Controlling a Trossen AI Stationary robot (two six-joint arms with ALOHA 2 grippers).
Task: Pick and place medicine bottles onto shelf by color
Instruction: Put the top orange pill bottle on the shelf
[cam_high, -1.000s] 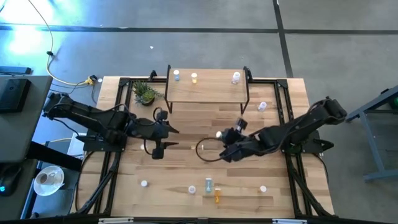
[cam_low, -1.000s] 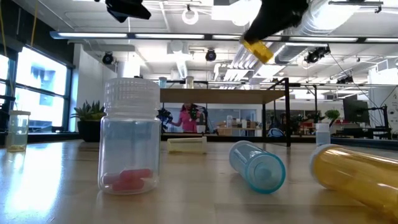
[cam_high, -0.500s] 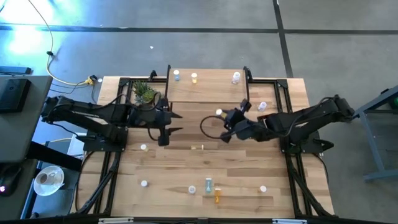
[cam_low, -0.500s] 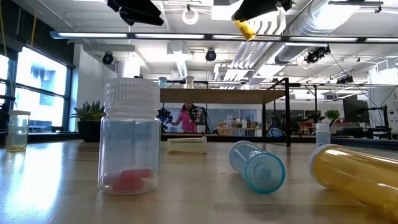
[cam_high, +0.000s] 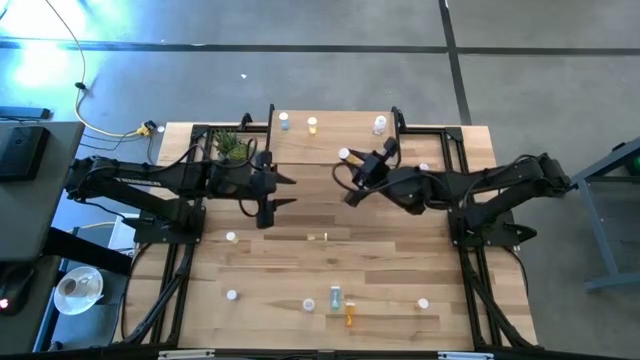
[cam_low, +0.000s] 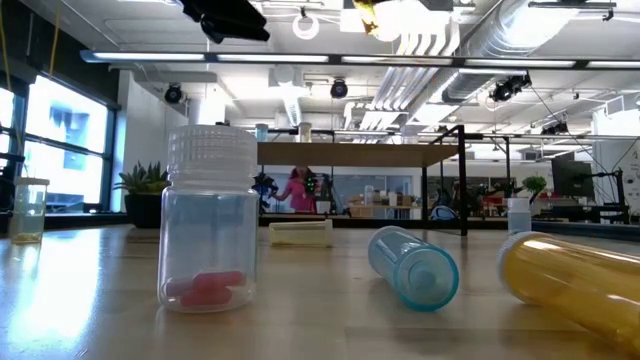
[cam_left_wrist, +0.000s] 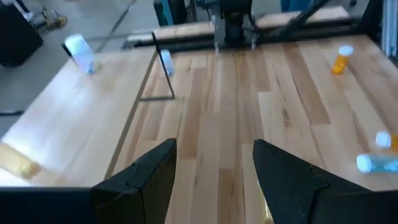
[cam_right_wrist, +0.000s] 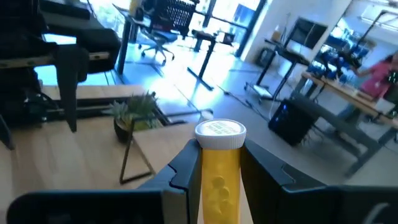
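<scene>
My right gripper (cam_high: 352, 172) is shut on a yellow medicine bottle (cam_right_wrist: 221, 171) with a white cap, in the air by the shelf's near edge. The shelf (cam_high: 335, 146), a light wood plank on black legs, carries a blue bottle (cam_high: 284, 121), a yellow one (cam_high: 313, 125) and a clear one (cam_high: 379, 124), all standing on their bases. My left gripper (cam_high: 282, 192) is open and empty, just in front of the shelf's near left corner. In the low view the held bottle (cam_low: 365, 8) shows only at the top edge. My right gripper pinches the yellow bottle's body (cam_right_wrist: 219, 180) between its two fingers (cam_right_wrist: 186, 171), below the white cap (cam_right_wrist: 221, 129). The cap end stands out past the fingertips. The bottle is lifted clear of the table and the shelf.
A green potted plant (cam_high: 231, 148) stands left of the shelf. Loose bottles lie and stand on the near half of the table: a yellow one (cam_high: 318, 237), a blue one (cam_high: 336, 297), an orange one (cam_high: 349, 315), small white-capped ones (cam_high: 231, 296). Another bottle (cam_high: 423, 170) stands right of the shelf.
My right gripper has gone up and toward the table's far edge and left, to the shelf's near edge, carrying the yellow bottle clear of the table. My left gripper has gone up and a little toward the far edge, still open.
</scene>
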